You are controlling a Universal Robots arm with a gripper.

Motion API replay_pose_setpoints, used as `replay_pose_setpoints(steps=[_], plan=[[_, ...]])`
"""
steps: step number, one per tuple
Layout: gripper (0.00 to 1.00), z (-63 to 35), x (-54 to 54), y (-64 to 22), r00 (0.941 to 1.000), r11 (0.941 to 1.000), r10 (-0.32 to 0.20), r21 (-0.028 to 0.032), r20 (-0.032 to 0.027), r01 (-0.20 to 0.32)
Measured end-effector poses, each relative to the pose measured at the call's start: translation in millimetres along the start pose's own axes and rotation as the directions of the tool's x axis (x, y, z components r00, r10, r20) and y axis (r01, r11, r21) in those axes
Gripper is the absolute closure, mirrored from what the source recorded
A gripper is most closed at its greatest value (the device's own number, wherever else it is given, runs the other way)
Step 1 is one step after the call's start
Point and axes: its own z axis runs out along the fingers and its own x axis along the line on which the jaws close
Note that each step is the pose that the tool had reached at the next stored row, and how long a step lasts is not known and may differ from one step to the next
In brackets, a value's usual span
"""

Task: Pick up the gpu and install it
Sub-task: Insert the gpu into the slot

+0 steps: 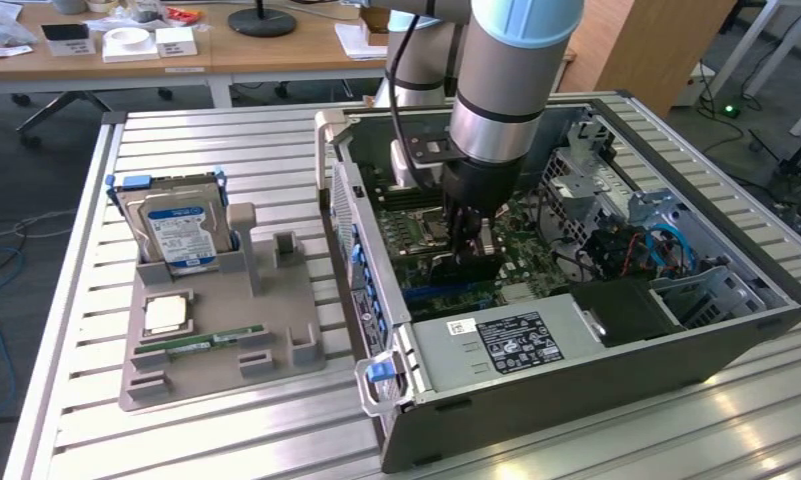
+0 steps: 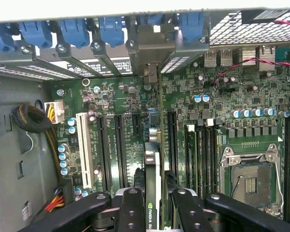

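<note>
In the exterior view, the arm's wrist hides the upper part of the end effector [image 1: 470, 243], and the gpu [image 1: 464, 268] beneath it is a dark shape too small to make out. In the wrist view, the gpu [image 2: 153, 193] shows edge-on, its near end cut off by the picture's edge, label only partly readable.

Bright even daylight, glare streaking ribbed silver metal table [image 1: 720, 420] at 4 o'clock; wrist view softly blurred, dimmer.
</note>
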Motion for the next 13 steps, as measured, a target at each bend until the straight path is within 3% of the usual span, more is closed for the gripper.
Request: replay_pose_setpoints(steps=[13], plan=[[0.74, 2.0, -0.1, 0.2, 0.9997, 0.9997, -0.025, 0.0009, 0.0016, 0.025]])
